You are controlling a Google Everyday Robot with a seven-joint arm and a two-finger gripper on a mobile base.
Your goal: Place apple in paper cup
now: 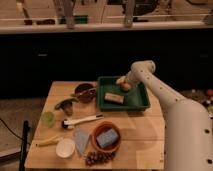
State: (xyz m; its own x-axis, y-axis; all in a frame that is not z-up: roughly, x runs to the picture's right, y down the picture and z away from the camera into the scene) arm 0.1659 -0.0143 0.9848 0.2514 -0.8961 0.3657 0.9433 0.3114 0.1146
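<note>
Currently the apple (126, 86) sits in the far right part of a green tray (138, 98), toward the far right of the surface (137, 131). The end effector (122, 81) is right at the apple, touching it or just beside it on its far left side. Whether it is apart or clamped on the fruit I cannot tell. Since the arm (156, 89) bends in from the right and dips into the tray, this looks like the pick-up step, with the carry not yet begun.

A tan block (114, 98) lies in the same tray, just left of and nearer than the apple. It is close enough that a lift should go straight up to avoid nudging it.

The paper cup (65, 148) stands upright with its mouth open at the near left of the surface, well apart from the tray. Its open top suits a drop from above, though the opening looks only a little wider than the fruit.

Between the two stand an orange bowl (106, 138) holding a blue sponge (107, 137) and a white-handled brush (80, 120). A small green cup (48, 118) stands far of the paper cup and could be mistaken for it.

No brand, label or writing can be read anywhere.
</note>
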